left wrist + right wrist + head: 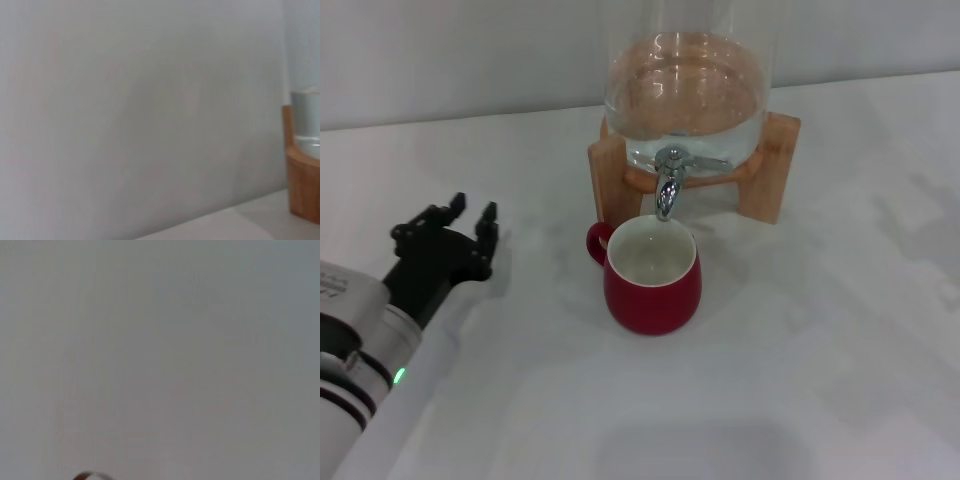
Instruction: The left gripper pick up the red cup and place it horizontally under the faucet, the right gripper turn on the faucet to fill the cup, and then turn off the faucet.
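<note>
The red cup stands upright on the white table, right under the spout of the chrome faucet. Its off-white inside faces up and its handle points to the left rear. The faucet sits at the base of the clear glass dispenser on its wooden stand. My left gripper is open and empty, moving low over the table well to the left of the cup. My right gripper is out of view. The right wrist view shows only a blank grey surface with a dark curved edge at the bottom.
The white table stretches around the cup to the front and right. The left wrist view shows a grey wall and an end of the wooden stand with the dispenser's glass above it.
</note>
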